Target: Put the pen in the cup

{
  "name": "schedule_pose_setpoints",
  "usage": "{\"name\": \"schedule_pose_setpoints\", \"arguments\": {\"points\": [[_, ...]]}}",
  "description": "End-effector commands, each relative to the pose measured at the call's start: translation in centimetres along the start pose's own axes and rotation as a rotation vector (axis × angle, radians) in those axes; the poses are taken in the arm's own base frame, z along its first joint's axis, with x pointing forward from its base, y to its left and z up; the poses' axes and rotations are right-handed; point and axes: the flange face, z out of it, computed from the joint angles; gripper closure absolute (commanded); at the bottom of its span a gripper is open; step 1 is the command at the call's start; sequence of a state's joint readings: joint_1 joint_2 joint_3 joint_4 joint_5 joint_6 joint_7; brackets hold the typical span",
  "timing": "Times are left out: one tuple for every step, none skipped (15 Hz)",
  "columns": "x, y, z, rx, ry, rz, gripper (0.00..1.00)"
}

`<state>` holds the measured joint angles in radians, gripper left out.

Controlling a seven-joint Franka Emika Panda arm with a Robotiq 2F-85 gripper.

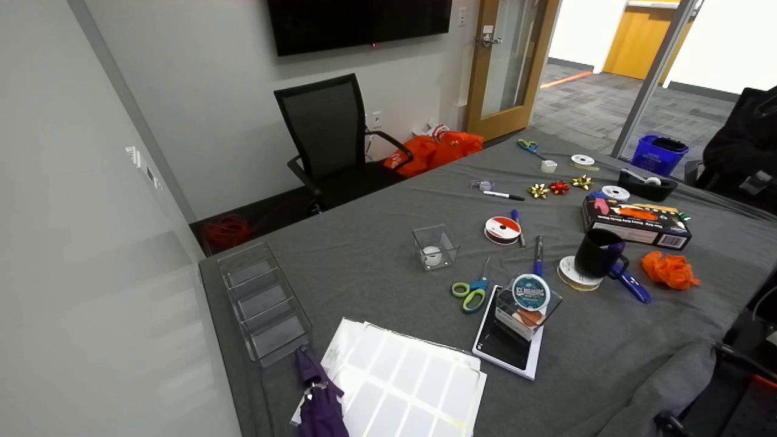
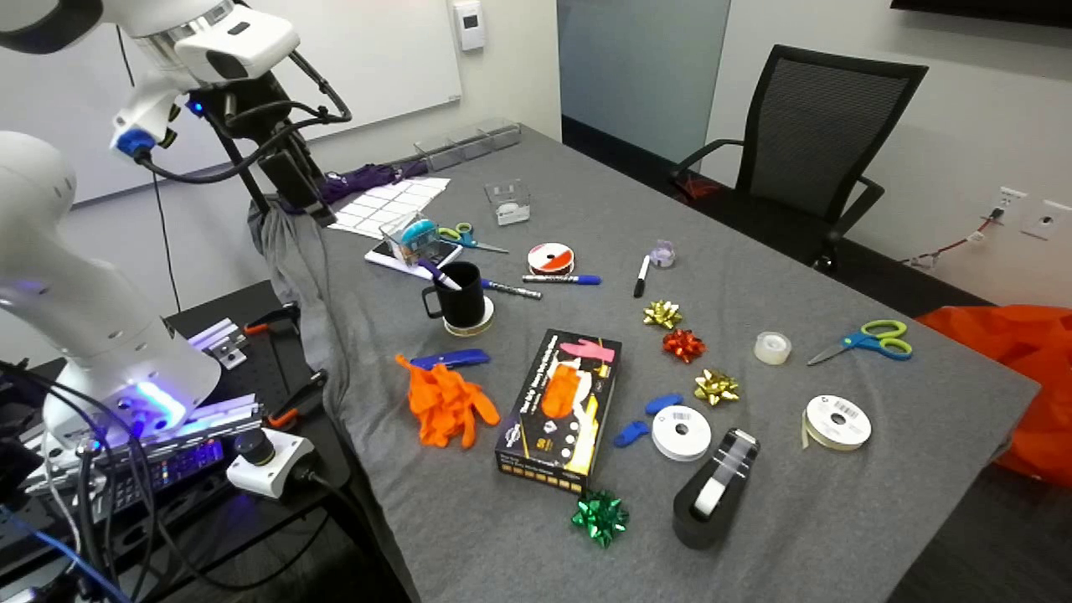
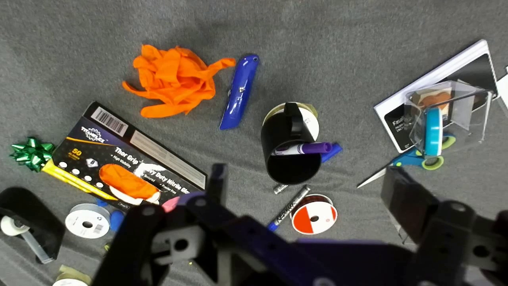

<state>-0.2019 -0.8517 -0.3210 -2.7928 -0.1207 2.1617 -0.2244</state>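
Observation:
The black cup (image 1: pixel 592 256) has a handle and stands upright on a pale round spool; it also shows in an exterior view (image 2: pixel 466 303) and in the wrist view (image 3: pixel 272 137). A white pen with a purple cap (image 3: pixel 315 148) leans inside it, its capped end sticking out over the rim. A silver pen with a blue cap (image 3: pixel 291 206) lies beside a ribbon spool. Another blue-capped pen (image 2: pixel 512 290) lies by the cup, partly hidden behind it in the wrist view. My gripper (image 3: pixel 307 174) is open and empty, above the table and apart from the cup.
A black glove box (image 2: pixel 559 410), an orange glove (image 2: pixel 444 402) and a blue box cutter (image 3: pixel 240 93) lie near the cup. A clear box with a teal-topped tin (image 1: pixel 531 292) rests on a white-framed item. Scissors (image 1: pixel 473 291) and a white, black-capped marker (image 1: pixel 504 195) lie farther off.

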Motion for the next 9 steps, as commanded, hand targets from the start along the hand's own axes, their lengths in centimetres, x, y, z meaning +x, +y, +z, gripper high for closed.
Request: {"name": "schedule_pose_setpoints", "arguments": {"points": [[0.8,-1.1,0.1,0.009,0.015,0.046,0.0],[1.3,-2.0,0.2,0.015,0.025,0.094,0.0],[1.9,-3.0,0.3,0.023,0.037,0.147,0.0],[2.6,-4.1,0.6,0.026,0.051,0.207,0.0],[3.2,-5.1,1.0,0.029,0.069,0.262,0.0],[4.0,-6.2,1.5,0.028,0.083,0.319,0.0],[4.8,-7.3,2.1,0.033,0.092,0.374,0.0],[5.7,-8.4,3.0,0.026,0.099,0.435,0.0],[6.5,-9.5,3.8,0.017,0.103,0.492,0.0]]}}
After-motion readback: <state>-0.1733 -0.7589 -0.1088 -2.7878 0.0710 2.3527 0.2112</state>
